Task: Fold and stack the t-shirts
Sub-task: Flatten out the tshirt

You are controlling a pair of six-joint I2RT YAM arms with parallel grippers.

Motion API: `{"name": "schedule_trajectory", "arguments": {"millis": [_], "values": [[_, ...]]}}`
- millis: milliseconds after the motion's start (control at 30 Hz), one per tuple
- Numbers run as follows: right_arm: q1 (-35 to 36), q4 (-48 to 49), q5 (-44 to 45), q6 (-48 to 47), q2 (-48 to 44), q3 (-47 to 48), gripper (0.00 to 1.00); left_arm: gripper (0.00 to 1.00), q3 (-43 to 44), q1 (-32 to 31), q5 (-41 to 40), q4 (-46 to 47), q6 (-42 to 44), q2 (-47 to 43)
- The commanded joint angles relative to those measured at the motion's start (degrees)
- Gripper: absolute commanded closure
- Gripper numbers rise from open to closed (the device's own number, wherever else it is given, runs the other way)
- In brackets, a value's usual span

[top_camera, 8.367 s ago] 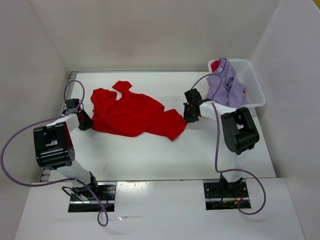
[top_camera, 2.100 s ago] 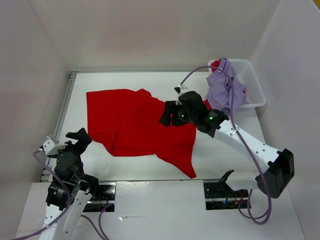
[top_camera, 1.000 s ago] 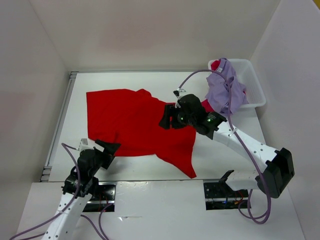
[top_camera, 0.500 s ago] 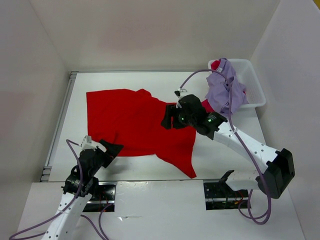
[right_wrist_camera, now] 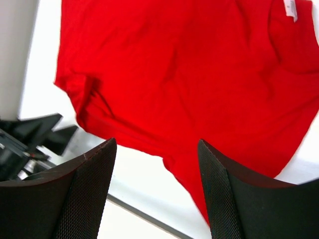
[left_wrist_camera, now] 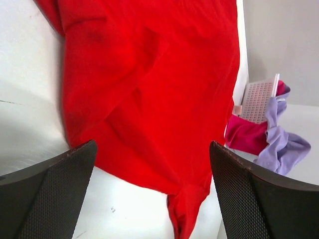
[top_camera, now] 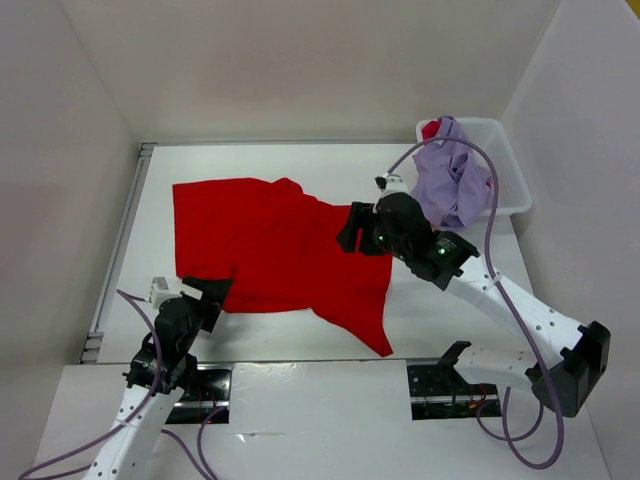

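The bright red cloth t-shirt [top_camera: 270, 250] lies spread out on the white bench [top_camera: 450, 300], front mostly flat. That seems to be so its edges can be picked up and folded over. It is not square yet. Soft creases run through the body, and one narrow tail of cloth trails off toward the near edge.

The left fingers [top_camera: 215, 290] sit low at its near-left hem, spread wide with nothing between them. In the wrist view the left fingers [left_wrist_camera: 50, 194] frame the red cloth, which stretches ahead of them. The right fingers [top_camera: 348, 232] hang above the shirt's far-right edge, also apart and empty. From the right fingers [right_wrist_camera: 84, 189] the cloth is below and ahead.

I'd judge both arms are lining up to pinch opposite edges.

Beyond the right fingers, the pale lavender t-shirt [top_camera: 450, 180] and the pinkish crimson t-shirt [top_camera: 432, 128] are heaped in the white plastic bin [top_camera: 510, 175], presumably waiting their turn.
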Motion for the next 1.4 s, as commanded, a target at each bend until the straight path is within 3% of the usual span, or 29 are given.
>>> {"name": "schedule_trajectory", "arguments": {"millis": [0,167,233,267,433,500,567,633,733,833,967,1100,1233,1267,1367], "values": [[0.74,-2.27,5.3,6.39,-2.89,-1.46,0.29,0.01,-2.49,0.35,-2.13,-1.51,-2.12,-6.75],[1.27,-3.32,7.41,12.11,-4.82,-4.1,0.24,0.01,-1.96,0.96,-5.81,-1.7,-0.19,-6.75],[1.96,-3.85,8.82,14.84,-4.83,-4.63,0.22,0.01,-1.96,1.58,-7.22,5.64,8.65,-6.75],[1.97,-3.85,9.69,15.63,-4.83,-4.63,0.2,0.01,-1.96,1.58,-7.31,7.96,21.66,-6.75],[2.5,-5.16,10.23,18.45,-3.43,-3.93,0.18,0.01,-1.08,1.58,-3.09,11.67,24.25,-6.75],[2.5,-5.78,10.23,18.45,-2.37,-2.96,0.18,0.01,-1.08,1.58,-1.79,14.2,34.46,-6.75],[2.5,-6.31,10.23,18.45,-0.71,-1.56,0.18,0.01,-1.08,1.58,1.29,16.58,35.32,-6.75],[2.5,-6.31,10.23,18.45,0.35,-0.15,0.18,0.01,-1.08,1.58,-2.62,19.48,28.16,-6.75],[2.5,-5.71,9.7,18.45,2.03,0.47,0.17,0.01,-0.56,1.58,-20.15,19.49,2.03,-6.75],[2.5,-5.7,9.17,18.45,3.25,0.99,0.17,0.01,0.49,1.58,-27.07,16.86,-7.1,-6.75],[2.5,-6.31,9.7,18.98,3.26,0.99,0.17,0.01,-2.05,1.58,-33.57,26.76,-1.7,-6.75],[2.5,-7.54,10.23,20.2,3.26,0.99,0.17,0.01,-2.58,1.58,-33.59,29.24,4.29,-6.75],[2.5,-7.54,11.27,21.26,2.64,0.47,0.17,0.01,0.14,-0.61,-47.45,17.94,-8.95,-6.75],[2.5,-8.15,11.28,21.26,2.64,0.99,0.17,0.01,-0.38,-1.31,-50.26,14.95,-16.45,-6.75],[2.5,-8.78,11.81,21.26,2.64,2.39,0.17,0.01,-1.26,-2.02,-56.34,15.71,-12.51,-6.75]]}}
